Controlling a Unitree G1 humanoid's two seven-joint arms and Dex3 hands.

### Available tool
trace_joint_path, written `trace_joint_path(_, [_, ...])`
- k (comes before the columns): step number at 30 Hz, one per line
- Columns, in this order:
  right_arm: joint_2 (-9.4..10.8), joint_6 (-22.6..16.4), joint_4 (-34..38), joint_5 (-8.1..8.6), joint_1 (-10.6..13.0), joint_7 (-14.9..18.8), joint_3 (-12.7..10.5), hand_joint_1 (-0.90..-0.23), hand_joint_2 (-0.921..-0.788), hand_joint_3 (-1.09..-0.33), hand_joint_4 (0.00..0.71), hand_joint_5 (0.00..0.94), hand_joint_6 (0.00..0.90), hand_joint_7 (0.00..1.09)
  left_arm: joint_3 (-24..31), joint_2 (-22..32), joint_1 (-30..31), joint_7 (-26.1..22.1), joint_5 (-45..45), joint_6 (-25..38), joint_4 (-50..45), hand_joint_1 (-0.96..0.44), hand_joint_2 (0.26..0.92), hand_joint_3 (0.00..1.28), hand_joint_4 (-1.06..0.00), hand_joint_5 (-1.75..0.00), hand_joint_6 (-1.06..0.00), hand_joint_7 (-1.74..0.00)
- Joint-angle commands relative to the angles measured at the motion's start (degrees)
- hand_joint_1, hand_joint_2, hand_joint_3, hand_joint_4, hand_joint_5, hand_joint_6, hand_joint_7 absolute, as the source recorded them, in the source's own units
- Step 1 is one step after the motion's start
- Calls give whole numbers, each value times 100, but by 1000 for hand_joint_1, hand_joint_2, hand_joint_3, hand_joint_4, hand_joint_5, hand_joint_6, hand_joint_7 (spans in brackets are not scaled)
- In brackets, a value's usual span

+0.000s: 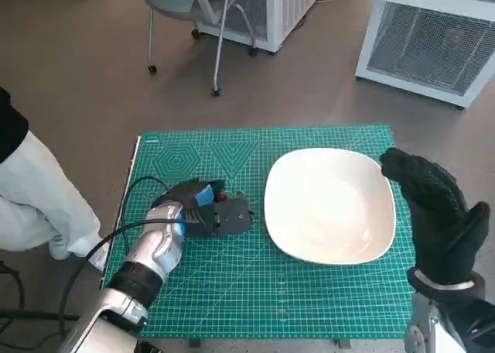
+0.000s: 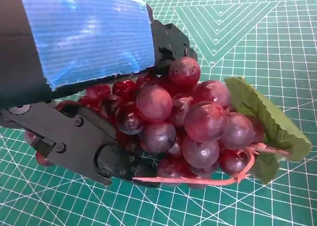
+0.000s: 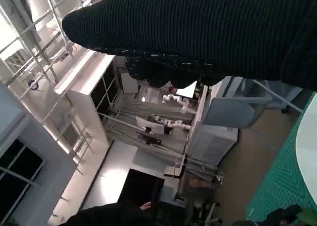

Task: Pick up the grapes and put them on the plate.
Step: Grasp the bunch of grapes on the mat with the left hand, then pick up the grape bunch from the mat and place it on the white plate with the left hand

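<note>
**A:** Where does the left hand sit?

**B:** Low over the green cutting mat on the desk, left of the plate. Its forearm comes up from the lower left, and the blue-taped back faces upward. In the left wrist view the black fingers are wrapped around the grapes from both sides, so the bunch is clasped. Whether the bunch is touching the mat or just above it, I cannot tell.

**A:** And the right hand?

**B:** Raised at the right edge of the desk, just beside the plate's right rim, gloved fingers pointing up and away, slightly apart, holding nothing.

**A:** What can you count?

**B:** One bunch of dark red grapes with one green leaf at its far end from the hand. One white plate, nothing on it. One mat. On the floor beyond the desk, one chair on castors and two white cabinets. A person's pale trouser leg shows at the left.
</note>
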Motion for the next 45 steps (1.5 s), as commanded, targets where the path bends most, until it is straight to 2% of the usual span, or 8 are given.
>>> trace_joint_path(1, [-22, 95, 6, -6, 130, -10, 0, -525, -921, -566, 452, 0, 103, 567, -45, -42, -60, 37, -11, -62, 127, -233, 784, 6, -170, -11, -328, -13])
trace_joint_path(11, [-34, 117, -10, 4, 130, -3, -8, -525, -921, -566, 452, 0, 103, 567, -8, -48, -130, 207, -56, -187, 294, -103, 832, 11, -310, -23, -499, -42])
trace_joint_path(14, [-42, 126, -25, 3, 138, -8, -13, -526, -921, -566, 452, 0, 103, 567, -22, -35, -80, 524, -5, -281, 308, -52, 859, 12, -400, -572, -601, -164])
trace_joint_path(17, [-51, 141, -39, 4, 141, -13, -18, -526, -921, -566, 452, 0, 103, 566, -58, -4, 26, 907, 76, -373, 229, -185, 897, 75, -497, -1326, -631, -759])
trace_joint_path(21, [-62, 153, -39, 14, 135, -11, -25, -527, -921, -567, 452, 0, 103, 567, -102, 24, 150, 1281, 148, -465, 118, -318, 915, 128, -455, -1648, -609, -1185])
trace_joint_path(24, [-64, 159, -38, 17, 130, -10, -27, -527, -921, -567, 452, 0, 103, 567, -119, 38, 179, 1385, 153, -528, 87, -326, 911, 158, -424, -1713, -606, -1260])
trace_joint_path(31, [-62, 167, -28, 20, 114, -5, -26, -531, -921, -567, 452, 0, 103, 567, -166, 57, 107, 1294, 144, -554, 133, -28, 723, 574, -356, -1740, -646, -1103])
trace_joint_path(45, [-55, 169, -20, 20, 98, -11, -27, -532, -921, -565, 452, 0, 103, 568, -151, 93, 101, 1285, 98, -623, 103, 6, 707, 605, -371, -1725, -649, -1074])
